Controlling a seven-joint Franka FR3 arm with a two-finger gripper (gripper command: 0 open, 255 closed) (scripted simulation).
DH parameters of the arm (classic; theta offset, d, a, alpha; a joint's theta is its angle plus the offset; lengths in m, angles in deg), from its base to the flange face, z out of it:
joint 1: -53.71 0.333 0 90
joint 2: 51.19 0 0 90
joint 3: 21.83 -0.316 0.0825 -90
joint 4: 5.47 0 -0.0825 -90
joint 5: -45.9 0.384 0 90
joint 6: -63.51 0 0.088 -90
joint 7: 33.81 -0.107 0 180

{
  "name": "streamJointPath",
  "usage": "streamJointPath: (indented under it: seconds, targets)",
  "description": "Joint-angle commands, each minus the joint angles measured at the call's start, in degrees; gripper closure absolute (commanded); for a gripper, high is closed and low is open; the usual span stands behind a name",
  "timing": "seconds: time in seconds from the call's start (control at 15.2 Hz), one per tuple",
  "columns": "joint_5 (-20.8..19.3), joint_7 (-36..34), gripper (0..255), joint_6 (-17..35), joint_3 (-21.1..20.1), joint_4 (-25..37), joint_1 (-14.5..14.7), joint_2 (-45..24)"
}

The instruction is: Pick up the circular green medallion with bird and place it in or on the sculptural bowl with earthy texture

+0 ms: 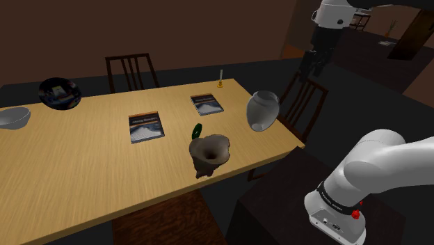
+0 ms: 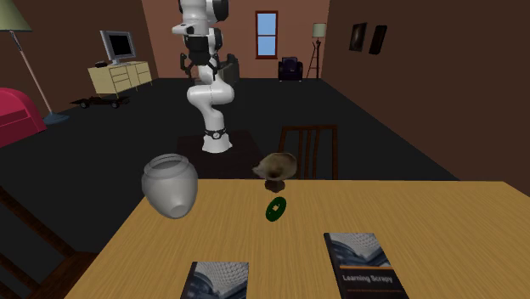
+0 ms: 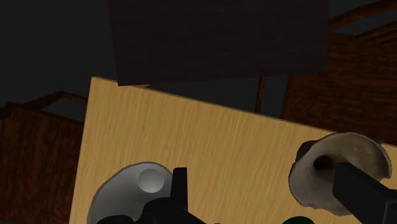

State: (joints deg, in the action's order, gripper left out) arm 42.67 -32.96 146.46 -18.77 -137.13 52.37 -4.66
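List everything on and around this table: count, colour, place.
table: 1, light wood
sculptural bowl: 1, brown, by the near table edge
medallion: 1, green, beside the sculptural bowl
vase: 1, grey, tilted, near the table corner
books: 2, dark covers, mid-table
candlestick: 1, yellow, far edge
patterned bowl: 1, dark, shoulder view's left
plain bowl: 1, grey, shoulder view's left edge
chairs: 3, dark wood, against the table
arm: 1, white, raised
fingers: 2, black, apart

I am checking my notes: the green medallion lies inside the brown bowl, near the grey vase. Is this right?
Not quite. The medallion is not inside the bowl; it is on the table beside it, as the second exterior view shows. The vase is indeed near.
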Motion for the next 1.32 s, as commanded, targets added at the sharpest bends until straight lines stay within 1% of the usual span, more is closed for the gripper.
streamJointPath:
  seconds: [0.0,0.33,0.66,0.99,1.25]
  targets:
    - [0.0,0.0,0,0.0,0.0,0.0,0.0,0.0]
    - [4.15,-10.14,0,7.79,-5.08,-4.71,-0.56,-3.09]
    - [7.64,-19.87,0,16.18,-10.08,-7.14,-1.01,-8.77]
    - [9.91,-29.38,0,24.73,-14.84,-7.2,-1.73,-16.82]
    - [10.4,-37.06,0,31.28,-18.3,-5.57,-2.59,-24.63]
